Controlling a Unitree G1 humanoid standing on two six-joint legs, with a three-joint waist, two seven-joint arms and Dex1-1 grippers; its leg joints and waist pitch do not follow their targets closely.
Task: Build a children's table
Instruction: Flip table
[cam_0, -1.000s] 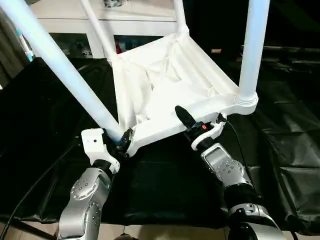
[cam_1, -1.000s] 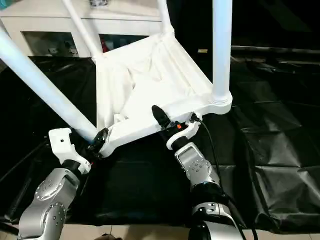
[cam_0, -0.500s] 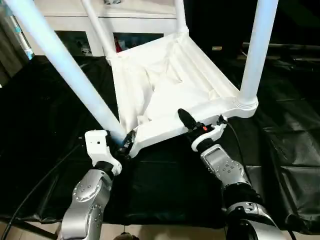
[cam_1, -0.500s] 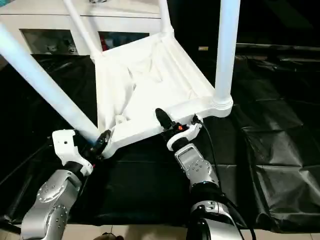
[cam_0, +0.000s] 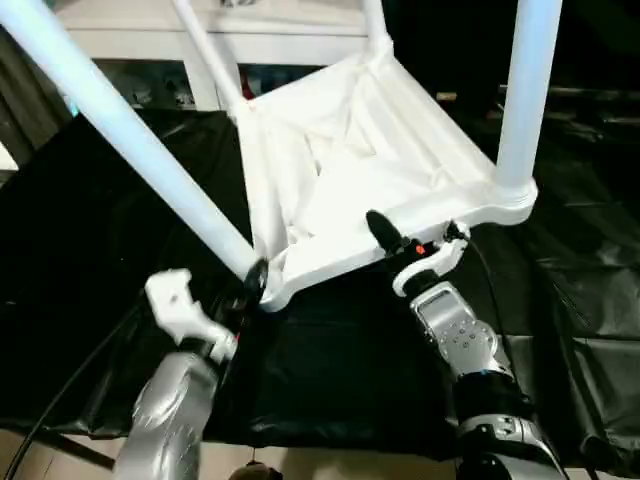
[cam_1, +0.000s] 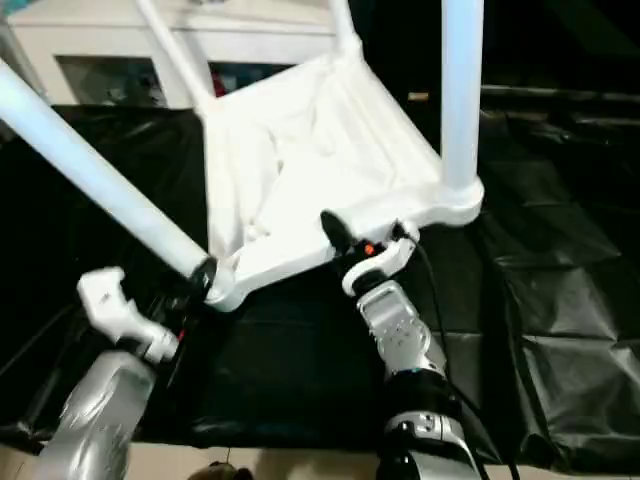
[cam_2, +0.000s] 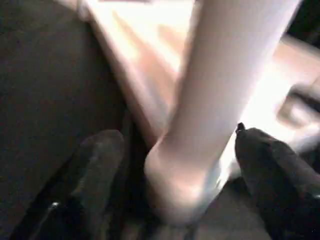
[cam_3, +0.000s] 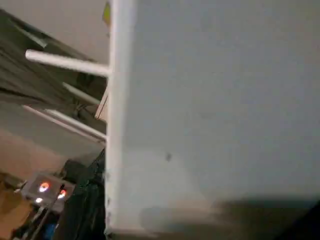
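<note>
The children's table (cam_0: 360, 160) is upside down and tipped, with its white legs pointing up. It sits over a black cloth (cam_0: 560, 280) that covers the work place. The near edge of its top is lifted off the cloth.

The left end effector (cam_2: 175, 165) is at the near left corner of the children's table. In the left wrist view its two black fingers (cam_2: 95, 165) stand wide, one on each side of the bottom of a leg (cam_0: 130, 140). There is a gap on both sides, so they are not squeezing it.

The right end effector (cam_0: 400, 243) is up against the near edge of the top, close to the right corner leg (cam_0: 522, 90). One black finger (cam_0: 384, 232) lies over the edge. You cannot tell if it is gripping.

A white cabinet (cam_0: 200, 40) stands behind.
</note>
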